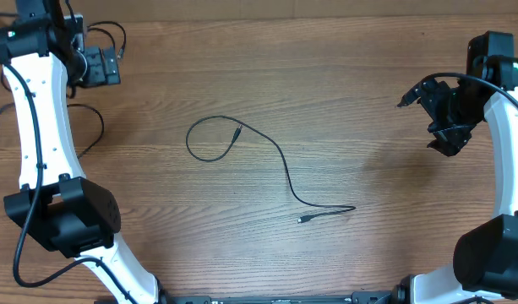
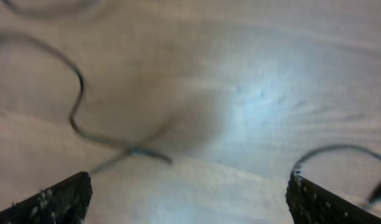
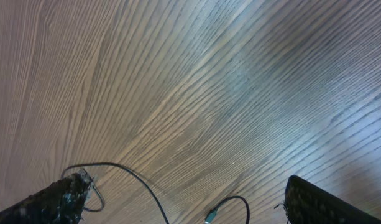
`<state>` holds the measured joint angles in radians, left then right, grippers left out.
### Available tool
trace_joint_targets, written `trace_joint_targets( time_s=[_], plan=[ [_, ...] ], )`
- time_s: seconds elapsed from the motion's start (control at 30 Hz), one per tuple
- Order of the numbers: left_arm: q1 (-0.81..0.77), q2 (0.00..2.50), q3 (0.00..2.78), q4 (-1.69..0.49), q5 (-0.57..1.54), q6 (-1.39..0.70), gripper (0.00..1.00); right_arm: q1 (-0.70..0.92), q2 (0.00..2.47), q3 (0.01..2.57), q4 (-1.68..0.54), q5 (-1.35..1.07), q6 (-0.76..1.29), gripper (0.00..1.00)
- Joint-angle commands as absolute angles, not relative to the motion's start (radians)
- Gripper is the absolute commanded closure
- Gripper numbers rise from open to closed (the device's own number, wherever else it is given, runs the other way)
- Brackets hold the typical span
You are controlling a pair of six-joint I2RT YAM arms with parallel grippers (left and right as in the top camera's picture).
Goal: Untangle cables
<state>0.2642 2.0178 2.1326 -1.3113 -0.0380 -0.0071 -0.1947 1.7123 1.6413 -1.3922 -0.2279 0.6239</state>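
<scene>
One thin black cable (image 1: 280,165) lies in the middle of the table. It forms a loop (image 1: 206,139) on the left, with one plug (image 1: 237,132) lying across the loop, and ends in a small plug (image 1: 302,220) at the lower right. The right wrist view shows this cable (image 3: 137,183) and its plug (image 3: 209,217). A blurred thin cord (image 2: 78,93) crosses the left wrist view. My left gripper (image 1: 113,66) (image 2: 189,199) is open and empty at the far left. My right gripper (image 1: 449,142) (image 3: 184,190) is open and empty at the far right, well away from the cable.
A dark cord (image 1: 94,127) curves on the table behind the left arm; I cannot tell whether it is a loose cable or arm wiring. Thicker arm wires (image 1: 111,34) hang at the far left. The arm bases stand at the front corners.
</scene>
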Motion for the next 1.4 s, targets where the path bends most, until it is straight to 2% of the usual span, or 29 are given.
trace_joint_targets(
  time_s=[0.0, 0.1, 0.17, 0.53, 0.8, 0.93, 1.03, 1.07, 1.13, 1.2, 1.3, 1.37],
  plan=[
    [0.326, 2.02, 2.125, -1.365, -0.101, -0.302, 0.0, -0.197, 1.713, 1.643, -1.393, -0.221, 0.625, 0.0],
    [0.407, 2.022, 2.087, -1.418, -0.237, -0.54, 0.01, -0.197, 1.713, 1.643, -1.393, -0.221, 0.625, 0.0],
    [0.47, 2.022, 2.052, -1.441, -0.262, -0.604, 0.01, -0.197, 1.713, 1.643, -1.393, -0.221, 0.625, 0.0],
    [0.751, 2.024, 1.832, -1.401, -0.155, -0.607, 0.0, -0.197, 1.713, 1.643, -1.393, -0.221, 0.625, 0.0],
    [0.791, 2.024, 1.667, -1.27, -0.13, -0.557, 0.02, -0.197, 1.713, 1.643, -1.393, -0.221, 0.625, 0.0],
    [0.785, 2.024, 1.581, -1.193, -0.113, -0.557, 0.15, -0.197, 1.713, 1.643, -1.393, -0.221, 0.625, 0.0],
    [0.785, 2.024, 1.525, -1.137, -0.11, -0.557, 0.39, -0.197, 1.713, 1.643, -1.393, -0.221, 0.625, 0.0],
    [0.785, 2.024, 1.513, -1.124, -0.11, -0.557, 0.5, -0.197, 1.713, 1.643, -1.393, -0.221, 0.625, 0.0],
    [0.785, 2.024, 1.504, -1.11, -0.114, -0.546, 0.67, -0.197, 1.713, 1.643, -1.393, -0.221, 0.625, 0.0],
    [0.785, 2.024, 1.508, -1.094, -0.113, -0.509, 0.75, -0.197, 1.713, 1.643, -1.393, -0.221, 0.625, 0.0],
    [0.785, 2.024, 1.541, -1.094, -0.114, -0.44, 0.95, -0.197, 1.713, 1.643, -1.393, -0.221, 0.625, 0.0],
    [0.785, 2.024, 1.592, -1.111, -0.115, -0.398, 0.96, -0.197, 1.713, 1.643, -1.393, -0.221, 0.625, 0.0]
  ],
)
